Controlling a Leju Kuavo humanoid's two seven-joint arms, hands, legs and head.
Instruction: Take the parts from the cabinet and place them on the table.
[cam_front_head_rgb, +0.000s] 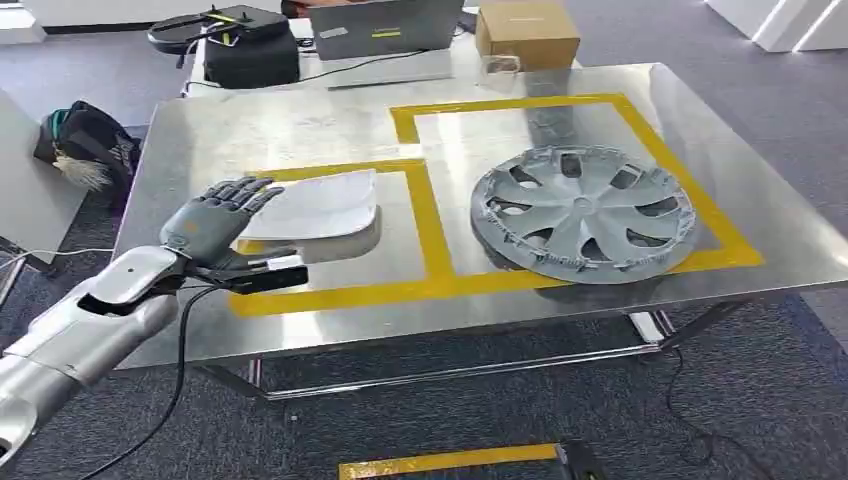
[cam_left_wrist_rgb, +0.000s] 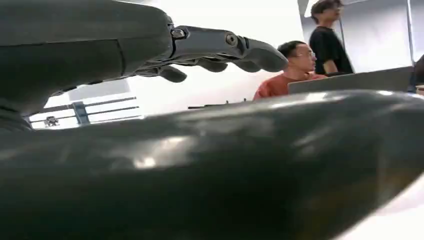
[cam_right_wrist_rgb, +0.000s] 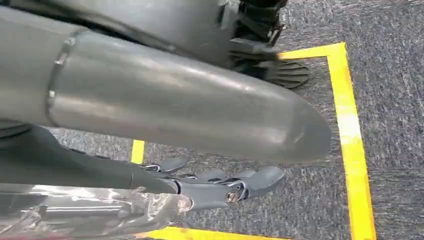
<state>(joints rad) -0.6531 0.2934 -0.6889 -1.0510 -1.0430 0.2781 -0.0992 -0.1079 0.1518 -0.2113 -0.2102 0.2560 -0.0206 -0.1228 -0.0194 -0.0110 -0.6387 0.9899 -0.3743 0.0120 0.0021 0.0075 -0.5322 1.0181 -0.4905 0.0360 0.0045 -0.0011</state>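
A: A steel worktop (cam_front_head_rgb: 200, 330) marked with yellow tape (cam_front_head_rgb: 430, 235) stands on grey carpet. What is nearest?

B: The left hand (cam_front_head_rgb: 215, 228), over the worktop's near-left part. Its fingers (cam_front_head_rgb: 245, 190) are spread and hold nothing. They reach over the far-left corner of the white panel (cam_front_head_rgb: 320, 205), which lies flat inside the left taped square. Whether they touch it cannot be told.

A: So the panel is already down?

B: It seems so. It rests on the worktop with its long axis running left to right, ahead and to the right of the hand. The likely next move is for the arm to pull back toward the near edge, and the way there looks open.

A: And the other part?

B: The silver wheel cover (cam_front_head_rgb: 583, 212) lies flat in the right taped square, well apart from the left hand.

A: Where is the right hand (cam_right_wrist_rgb: 220, 187)?

B: The right wrist view shows it hanging over the carpet beside yellow floor tape (cam_right_wrist_rgb: 350, 135). Its fingers (cam_right_wrist_rgb: 260, 180) are loosely extended and grasp nothing, so it is not the nearer hand.

A: What lies farther off?

B: Beyond the far edge are a cardboard box (cam_front_head_rgb: 527, 33), a laptop (cam_front_head_rgb: 385, 28) and a black case (cam_front_head_rgb: 250, 45). Two people (cam_left_wrist_rgb: 300, 65) appear past the laptop in the left wrist view.
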